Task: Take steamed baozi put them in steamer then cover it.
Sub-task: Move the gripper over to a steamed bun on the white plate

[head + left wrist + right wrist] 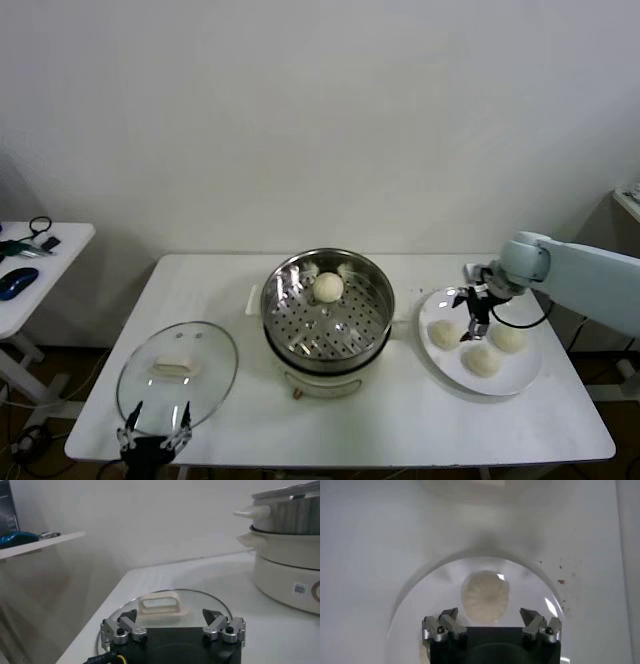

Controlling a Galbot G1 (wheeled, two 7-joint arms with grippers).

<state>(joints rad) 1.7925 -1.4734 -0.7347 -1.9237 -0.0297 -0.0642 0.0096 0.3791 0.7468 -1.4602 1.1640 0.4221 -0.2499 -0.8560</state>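
The steel steamer (327,322) stands mid-table on its white pot base and holds one baozi (328,287) at its back. Three baozi lie on a white plate (451,366) to the right: one at the left (442,333), one at the front (483,359), one at the right (509,338). My right gripper (474,320) is open and hovers above the plate, over the left baozi, which shows between its jaws in the right wrist view (485,596). The glass cover (178,374) lies flat at the front left. My left gripper (155,433) is open, above the table's front edge, over the cover's near rim.
A second white table (35,270) with a blue mouse and scissors stands off to the left. The pot's side handle (251,512) juts out toward the cover side. The white wall runs behind the table.
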